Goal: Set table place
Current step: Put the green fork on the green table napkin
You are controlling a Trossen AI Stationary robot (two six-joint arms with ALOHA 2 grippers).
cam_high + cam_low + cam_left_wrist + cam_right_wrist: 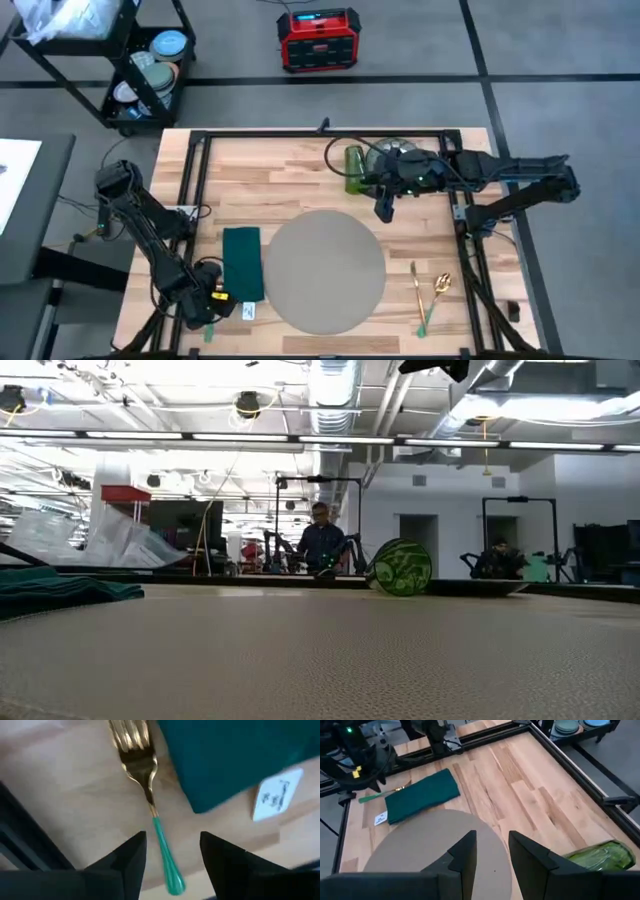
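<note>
the left gripper [170,855], fingers spread, hovers over the fork [145,790] on the tabletop [300,180]: thin, stiff, slippery, best pinched mid-handle.

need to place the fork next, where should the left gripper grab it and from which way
Judging by its pose, take the fork at its slim green handle, coming straight down from above. It lies flat on the table beside the napkin, and the left gripper already hovers open astride that handle. The handle is narrow and lies clear of the napkin; the wider gold tines sit close beside it.
</note>
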